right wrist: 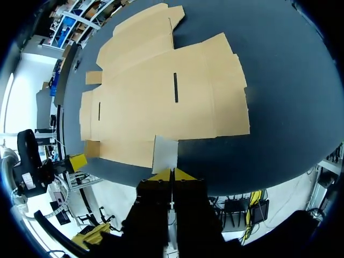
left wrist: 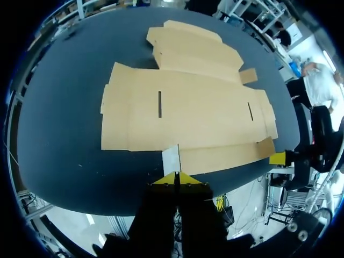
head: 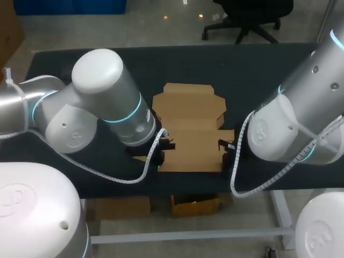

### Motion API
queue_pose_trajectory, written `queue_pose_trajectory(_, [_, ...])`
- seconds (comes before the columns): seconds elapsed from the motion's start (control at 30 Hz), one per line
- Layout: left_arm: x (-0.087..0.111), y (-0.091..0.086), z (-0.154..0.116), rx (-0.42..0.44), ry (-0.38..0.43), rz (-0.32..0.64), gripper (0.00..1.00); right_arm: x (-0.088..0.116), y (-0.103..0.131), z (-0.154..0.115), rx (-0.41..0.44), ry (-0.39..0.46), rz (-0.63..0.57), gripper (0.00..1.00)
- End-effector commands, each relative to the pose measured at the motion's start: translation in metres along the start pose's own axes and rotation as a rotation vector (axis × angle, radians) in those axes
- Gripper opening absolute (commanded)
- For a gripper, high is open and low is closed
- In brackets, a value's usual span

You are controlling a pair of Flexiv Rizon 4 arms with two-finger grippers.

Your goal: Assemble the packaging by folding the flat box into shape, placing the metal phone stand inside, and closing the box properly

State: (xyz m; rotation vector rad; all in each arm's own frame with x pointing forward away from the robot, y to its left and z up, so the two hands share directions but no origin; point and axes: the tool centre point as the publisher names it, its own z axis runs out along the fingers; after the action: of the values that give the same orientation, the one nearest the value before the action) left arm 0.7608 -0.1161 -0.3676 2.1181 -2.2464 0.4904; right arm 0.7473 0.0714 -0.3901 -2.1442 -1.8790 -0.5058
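I am pinching the flat cardboard box [head: 191, 126] with both grippers as it is lying unfolded on the dark table [head: 242, 70]. My left gripper [left wrist: 176, 181] is sitting at the box's near edge, at its left end. Its yellow tips are pressing together on a small pale tab [left wrist: 171, 157] that is tilting up from that edge. My right gripper [right wrist: 172, 174] is sitting at the right end of the same near edge, its tips likewise clamping a second greyish tab [right wrist: 164, 152]. The rest of the box is lying flat, with its narrower lid panels stretching away from the near edge. Two thin slots are showing in its main panel.
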Motion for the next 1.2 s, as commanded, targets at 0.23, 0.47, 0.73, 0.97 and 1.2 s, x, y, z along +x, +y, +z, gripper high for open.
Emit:
queue_pose_trajectory(0.23, [-0.017, 0.002, -0.039, 0.027, 0.038, -0.008, 0.0, -0.015, 0.003, -0.037, 0.005, 0.109, -0.012, 0.0])
queue_pose_trajectory(0.47, [-0.026, 0.001, -0.052, 0.014, 0.061, -0.01, 0.0, -0.024, 0.008, -0.046, 0.013, 0.148, -0.002, 0.0])
queue_pose_trajectory(0.73, [-0.035, 0.0, -0.066, 0.011, 0.068, -0.023, 0.0, -0.032, 0.013, -0.062, 0.017, 0.182, -0.005, 0.0])
queue_pose_trajectory(0.97, [-0.041, 0.0, -0.078, 0.031, 0.058, -0.021, 0.12, -0.041, 0.021, -0.07, 0.034, 0.193, 0.004, 0.18])
queue_pose_trajectory(1.2, [-0.047, -0.006, -0.085, 0.03, 0.07, -0.024, 0.6, -0.053, 0.032, -0.082, 0.029, 0.22, 0.018, 0.46])
